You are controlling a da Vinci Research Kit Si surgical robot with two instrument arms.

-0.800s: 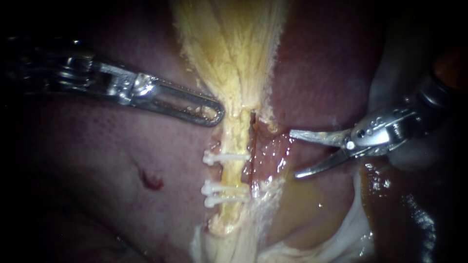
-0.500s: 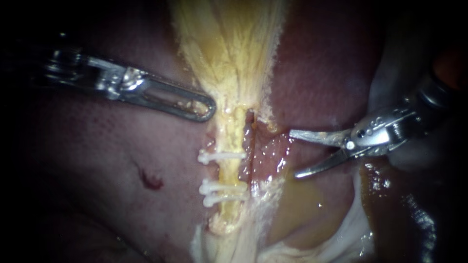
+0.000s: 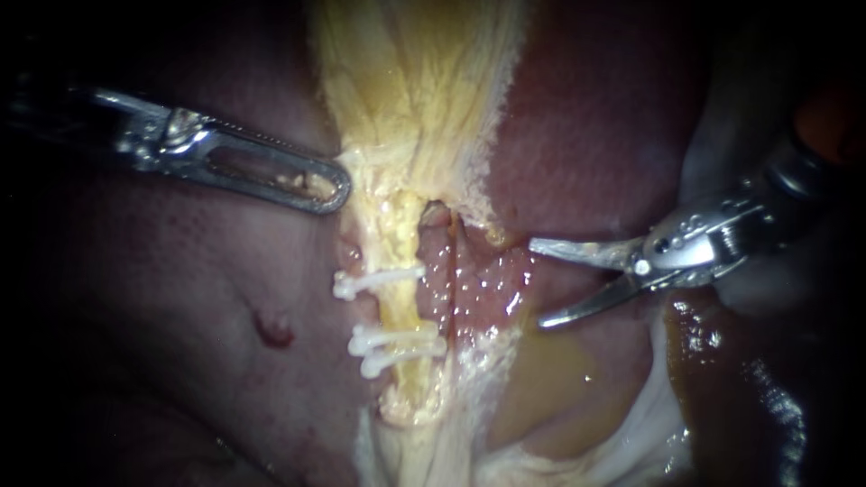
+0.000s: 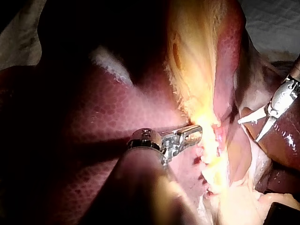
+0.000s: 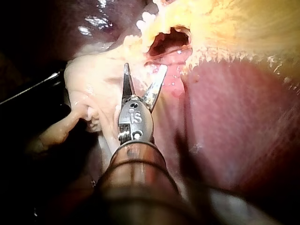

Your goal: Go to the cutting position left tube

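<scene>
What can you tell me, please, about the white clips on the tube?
Three white, plastic-looking clips are clamped crosswise on the yellow tube, each slightly tilted. One sits alone higher up; two sit close together below, leaving bare tube between. Their knobbed ends stick out toward the liver.

The left tube (image 3: 398, 311) is a thin, glistening, pale-yellow strand. It runs on from the narrow end of the fan of yellow tissue (image 3: 424, 90), slanting slightly. Three white clips (image 3: 397, 342) cross it: one alone nearer the yellow tissue, two close together farther from it. The stretch of tube between them is bare and uncut.
</scene>
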